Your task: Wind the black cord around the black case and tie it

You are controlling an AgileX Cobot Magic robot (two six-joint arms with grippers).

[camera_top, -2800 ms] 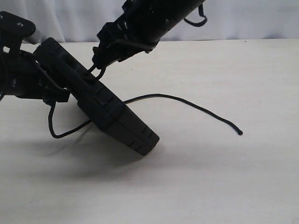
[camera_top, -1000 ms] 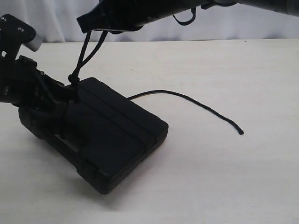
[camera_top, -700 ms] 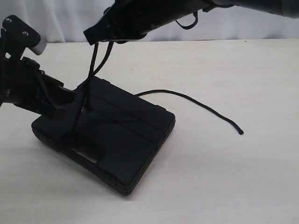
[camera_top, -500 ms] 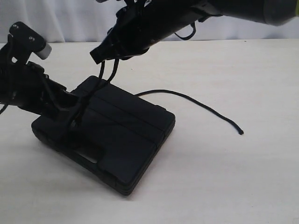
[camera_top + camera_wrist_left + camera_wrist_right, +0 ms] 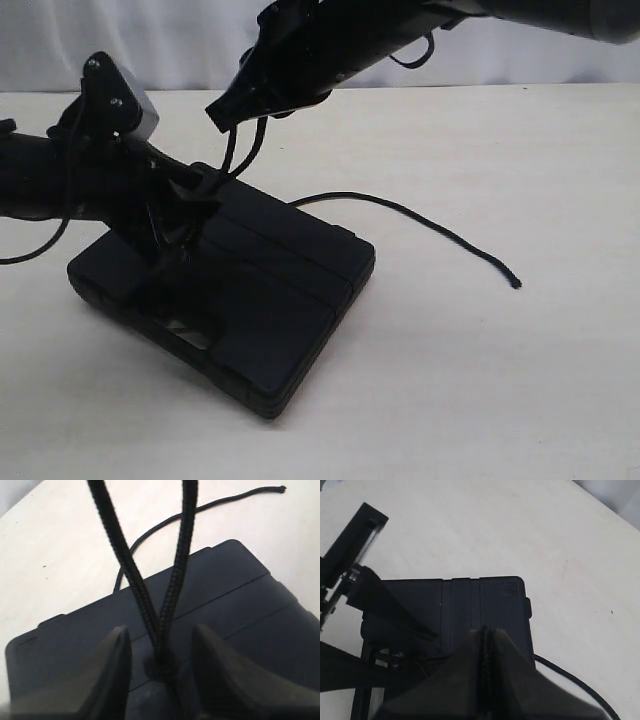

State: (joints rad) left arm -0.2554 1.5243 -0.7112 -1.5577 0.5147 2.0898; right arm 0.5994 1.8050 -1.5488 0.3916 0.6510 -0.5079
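The black case lies flat on the table. The black cord runs out from behind it, and its free end rests on the table to the right. Two strands rise from a knot in the air over the case to my right gripper, which is shut on them above the case. In the right wrist view the cord is pinched between the right gripper's jaws over the case. My left gripper is open low over the case; its fingers stand on either side of the knot, with gaps.
The pale table spreads to the right and front of the case. A white curtain hangs behind the table. The left arm lies across the case's far-left corner, with its thin cables looping beside it.
The case was tilted and now lies flat. The left gripper has opened and moved right over the case to the knot. The right gripper moved only a little with the cord.
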